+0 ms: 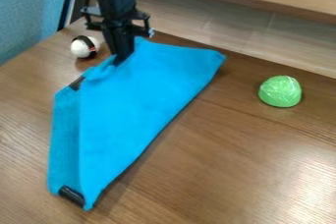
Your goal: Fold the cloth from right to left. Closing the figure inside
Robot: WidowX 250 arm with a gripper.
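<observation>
The black gripper (119, 62) hangs down over the upper left part of the bright blue cloth (134, 115), its tip against the bunched fabric near the cloth's upper edge; whether it is clamped on the fabric cannot be told. Most of the cloth lies folded on the brown wooden table (236, 169), one layer over another, with a strip of the lower layer showing along the left side. It reaches from a wide upper end to a narrow lower end, and its right edge slants between them. A black patch (70, 195) marks the lower left corner, and another dark patch (76, 83) shows at the upper left edge. A white ball with black and red markings (84, 47) sits just left of the gripper, apart from the cloth. A rounded green object with pale streaks (280, 91) rests well to the cloth's right.
</observation>
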